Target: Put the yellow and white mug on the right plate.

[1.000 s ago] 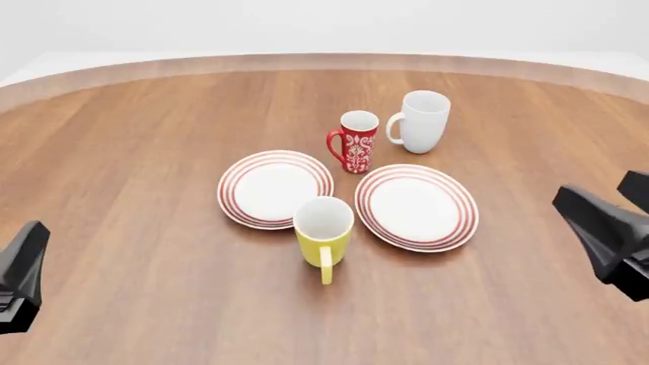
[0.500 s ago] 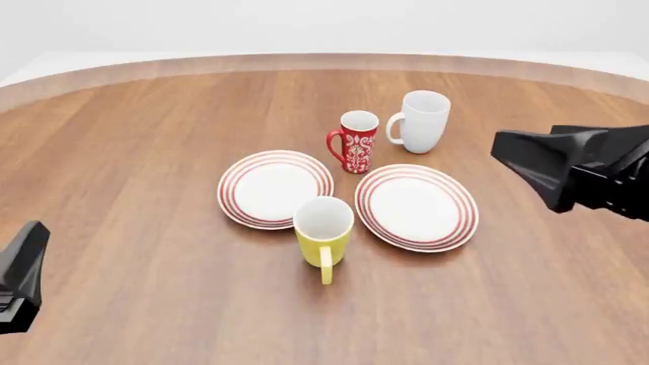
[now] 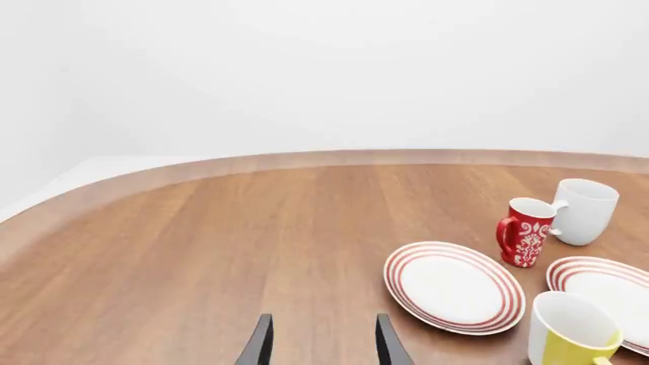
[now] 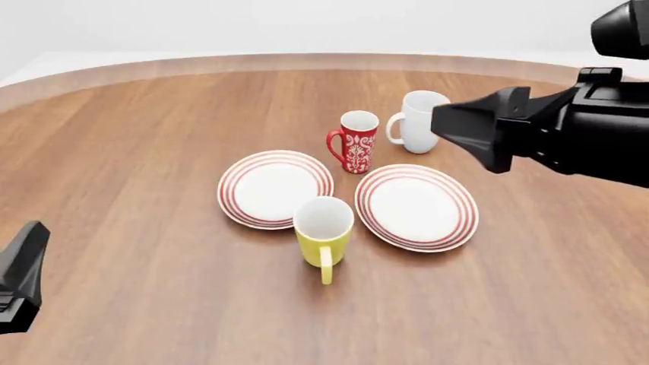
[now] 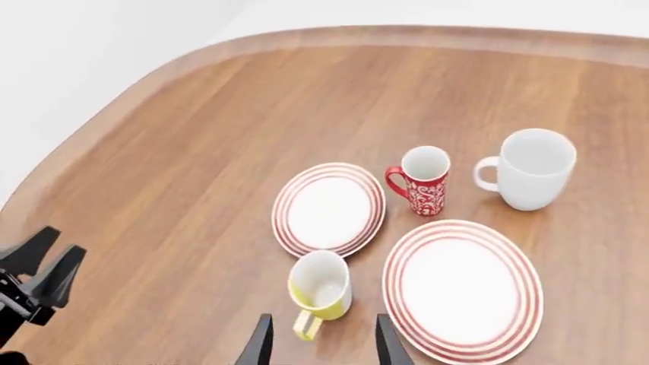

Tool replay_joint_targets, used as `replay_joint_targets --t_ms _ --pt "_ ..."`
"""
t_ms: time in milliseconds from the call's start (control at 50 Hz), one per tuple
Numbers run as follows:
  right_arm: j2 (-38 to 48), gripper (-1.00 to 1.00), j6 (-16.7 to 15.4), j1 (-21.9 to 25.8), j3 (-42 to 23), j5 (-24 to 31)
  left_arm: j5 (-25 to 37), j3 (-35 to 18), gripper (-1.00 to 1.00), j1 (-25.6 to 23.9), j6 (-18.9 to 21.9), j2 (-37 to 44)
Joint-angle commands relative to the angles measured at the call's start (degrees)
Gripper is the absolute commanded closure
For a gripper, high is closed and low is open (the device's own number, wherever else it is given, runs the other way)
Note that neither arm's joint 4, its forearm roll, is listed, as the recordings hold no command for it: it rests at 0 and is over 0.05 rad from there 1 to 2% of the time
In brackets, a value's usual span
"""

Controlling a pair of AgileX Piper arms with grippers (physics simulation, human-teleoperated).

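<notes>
Yellow and white mug (image 4: 324,230) stands on the wooden worktop (image 4: 142,167) between both plates, touching neither claw; right plate (image 4: 416,207) lies bare. Both the left claw (image 3: 321,342) and the right claw (image 5: 321,338) gape, holding nothing. No writing is legible.

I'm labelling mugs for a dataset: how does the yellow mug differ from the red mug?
The yellow mug is plain yellow; the red mug has a white pattern. The yellow mug stands between the plates' near edges, the red mug behind them. The yellow mug's handle points toward the arms, the red mug's leftward. Both stand upright, white inside.

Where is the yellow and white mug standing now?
In the front view, the yellow and white mug stands upright on the table, nearer the arms than both plates, between the left plate and the right plate.
</notes>
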Motion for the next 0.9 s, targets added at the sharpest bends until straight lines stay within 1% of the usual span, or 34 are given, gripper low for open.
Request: replay_joint_targets --t_ms 20,160,180,220,260,300,340,440,480,500,540,580,700,780,900 --pt "2.12 -1.0 0.0 1.32 -1.64 0.29 0.0 0.0 -1.0 0.0 0.0 0.0" --pt "2.12 -1.0 0.0 1.32 -1.64 0.29 0.0 0.0 -1.0 0.0 0.0 0.0" --pt "3.25 -1.0 0.54 1.2 -2.36 0.66 0.0 0.0 -1.0 0.0 0.0 0.0" --pt "4.42 -1.0 0.61 1.84 -3.4 1.05 0.0 0.0 -1.0 0.0 0.0 0.0" --pt "5.34 -1.0 0.64 1.03 -4.06 1.62 0.0 0.0 -1.0 0.0 0.0 0.0" --pt "6.49 -1.0 2.08 1.09 -3.76 1.54 0.0 0.0 -1.0 0.0 0.0 0.0" --pt "7.14 -1.0 2.35 0.27 -3.83 1.71 0.0 0.0 -1.0 0.0 0.0 0.0" --pt "8.47 -1.0 3.57 0.66 -4.6 2.05 0.0 0.0 -1.0 0.0 0.0 0.0" --pt "9.73 -1.0 4.71 0.14 -4.45 2.1 0.0 0.0 -1.0 0.0 0.0 0.0" --pt "10.08 -1.0 4.92 -0.4 -4.26 2.19 0.0 0.0 -1.0 0.0 0.0 0.0" --pt "11.25 -1.0 4.77 -0.1 -4.27 1.55 0.0 0.0 -1.0 0.0 0.0 0.0" --pt "11.77 -1.0 5.61 -0.08 -3.99 1.04 0.0 0.0 -1.0 0.0 0.0 0.0" --pt "14.43 -1.0 6.26 0.7 -4.19 0.41 0.0 0.0 -1.0 0.0 0.0 0.0" --pt "15.77 -1.0 7.04 -0.07 -3.29 0.1 0.0 0.0 -1.0 0.0 0.0 0.0" --pt "18.81 -1.0 7.63 1.19 -4.19 0.0 0.0 0.0 -1.0 0.0 0.0 0.0"
